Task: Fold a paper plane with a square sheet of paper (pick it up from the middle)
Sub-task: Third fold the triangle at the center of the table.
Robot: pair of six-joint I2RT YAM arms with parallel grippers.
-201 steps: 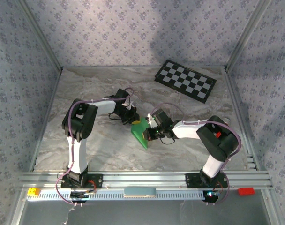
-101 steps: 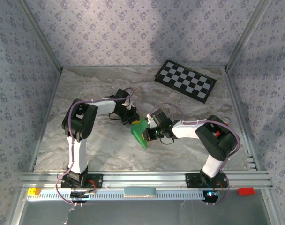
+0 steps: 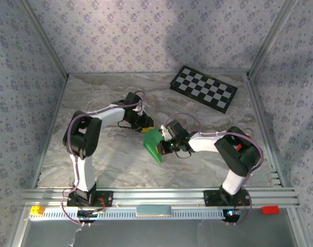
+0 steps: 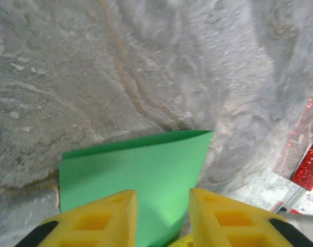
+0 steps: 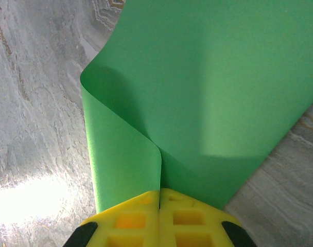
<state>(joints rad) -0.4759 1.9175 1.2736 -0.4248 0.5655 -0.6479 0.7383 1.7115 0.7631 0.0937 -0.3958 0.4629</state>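
Observation:
The square sheet of paper is bright green and folded over on itself, lying mid-table between the two arms. My right gripper is shut on its folded edge; in the right wrist view the yellow fingertips meet where the paper curls into a loop. My left gripper hovers at the sheet's far-left corner with its jaws apart. In the left wrist view the paper lies folded beyond the open gripper, with nothing pinched between the fingers.
A black-and-white checkerboard lies at the back right. A yellow block and a red block sit on the front rail. The marbled table spreads to both sides, and metal posts frame it.
My left gripper has opened and let go of the paper, and its wrist has drawn back up and to the left. The right gripper keeps its hold in the same place.

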